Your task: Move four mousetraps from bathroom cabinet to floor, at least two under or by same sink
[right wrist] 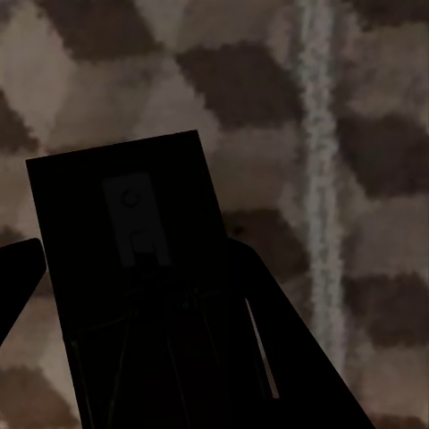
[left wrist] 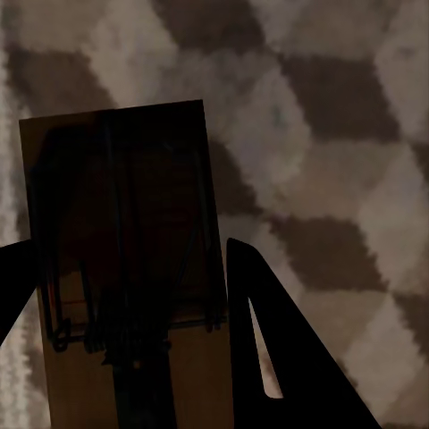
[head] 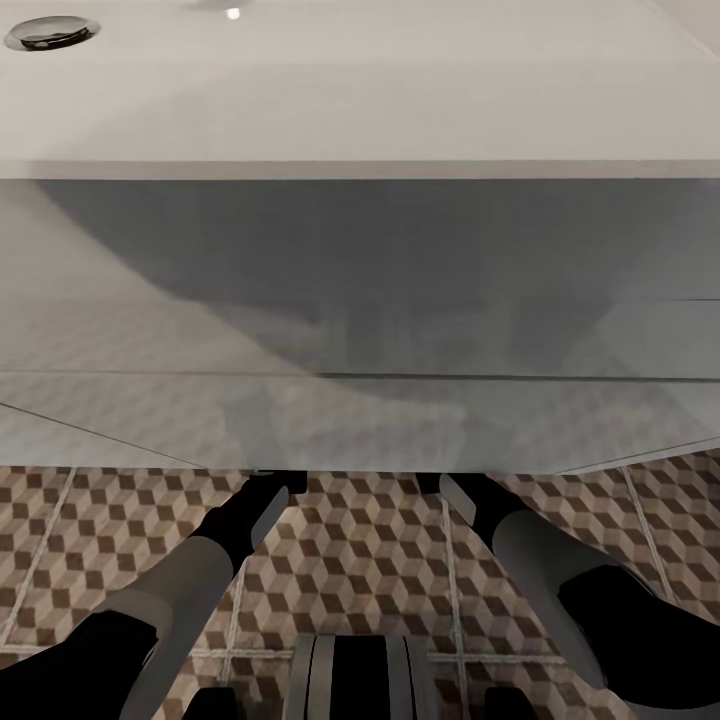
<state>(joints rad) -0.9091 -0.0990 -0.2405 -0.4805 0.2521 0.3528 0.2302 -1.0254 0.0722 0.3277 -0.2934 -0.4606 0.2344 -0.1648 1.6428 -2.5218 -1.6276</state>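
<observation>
In the left wrist view a tan mousetrap (left wrist: 116, 179) with dark wire lies between the two dark fingers of my left gripper (left wrist: 130, 246), which is shut on its sides above the cube-pattern bathroom floor (left wrist: 340, 134). The right wrist view has a second mousetrap (right wrist: 125, 206), deep in shadow, with my right gripper (right wrist: 134, 250) shut on it over the same tiles. From the head view both forearms reach under the white sink (head: 360, 90), and its vanity front (head: 360, 300) hides the grippers. The cabinet is in view.
The wide vanity stands close in front of me, overhanging the tiles. A chrome drain (head: 50, 33) sits at the basin's far left. Patterned floor (head: 370, 560) lies between my arms, with my base (head: 360, 680) at the lower edge.
</observation>
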